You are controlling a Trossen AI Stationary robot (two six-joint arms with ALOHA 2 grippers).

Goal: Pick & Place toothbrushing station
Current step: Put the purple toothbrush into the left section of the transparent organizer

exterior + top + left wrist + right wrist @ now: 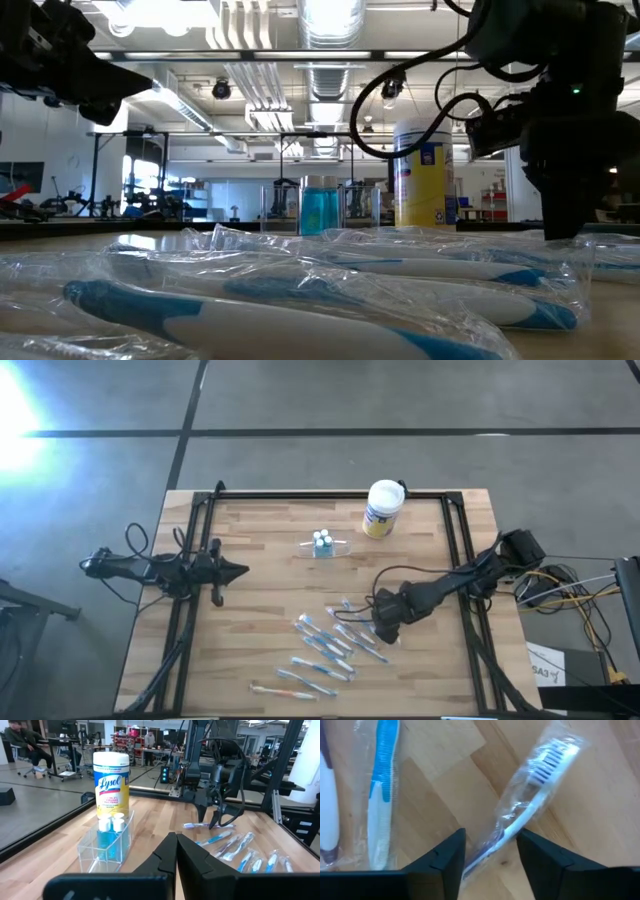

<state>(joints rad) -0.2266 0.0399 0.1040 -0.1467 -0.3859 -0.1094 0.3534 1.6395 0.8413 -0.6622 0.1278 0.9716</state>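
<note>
**Right hand open over a wrapped toothbrush; clear station stands apart**

The toothbrushing station point(322, 546), a low clear plastic holder, stands on the wooden table point(260, 530) near its far middle. It holds small blue bottles with white caps point(111, 824), upright in the middle of the holder. Just beside the station, toward the far right, stands the white canister point(381, 509) with a yellow label, closed by its lid.

Nearer than the station, wrapped toothbrushes point(325, 645) lie scattered in clear sleeves. The right hand point(490, 852) is low over the right edge of that scatter, its fingers spread on either side of one wrapped toothbrush point(530, 810), not closed on it.

The left hand point(176, 851) hovers well left of the station, fingers pressed together, holding nothing.
</note>
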